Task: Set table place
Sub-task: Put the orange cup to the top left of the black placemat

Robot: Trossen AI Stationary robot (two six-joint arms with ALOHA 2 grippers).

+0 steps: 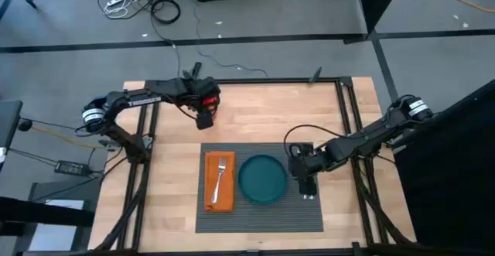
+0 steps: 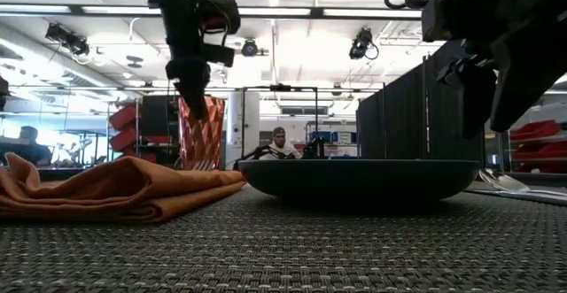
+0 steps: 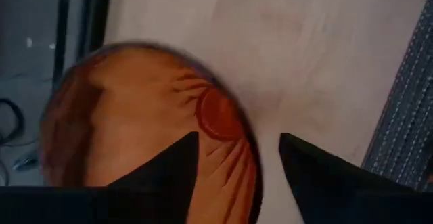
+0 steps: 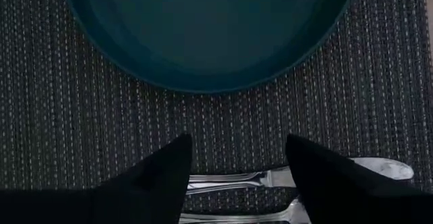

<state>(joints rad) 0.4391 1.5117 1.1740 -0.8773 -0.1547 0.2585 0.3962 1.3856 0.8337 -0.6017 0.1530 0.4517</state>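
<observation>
The dark grey ribbed placemat [image 1: 259, 209] lies flat at the six o'clock side of the wooden bench [image 1: 255, 113], its long edges running from nine to three o'clock. On it, the teal plate [image 1: 263, 179] sits near the middle, with the folded orange napkin [image 1: 219, 198] just beside it at its nine o'clock and a fork [image 1: 220, 176] lying on that napkin, tines toward twelve. At the plate's three o'clock the right pincer [image 1: 308, 188] hangs over the mat with its fingers spread apart and nothing between them; in the right wrist view two pieces of silver cutlery [image 4: 270, 178] lie side by side on the mat beneath those fingers, close to the plate's rim. The left pincer [image 1: 204, 120] is off the mat, above bare wood toward twelve o'clock, close to the place setting, its fingers parted and holding nothing. In its wrist view a round orange-brown thing [image 3: 145, 146] fills the space ahead of the fingers; what it is I cannot tell.
</observation>
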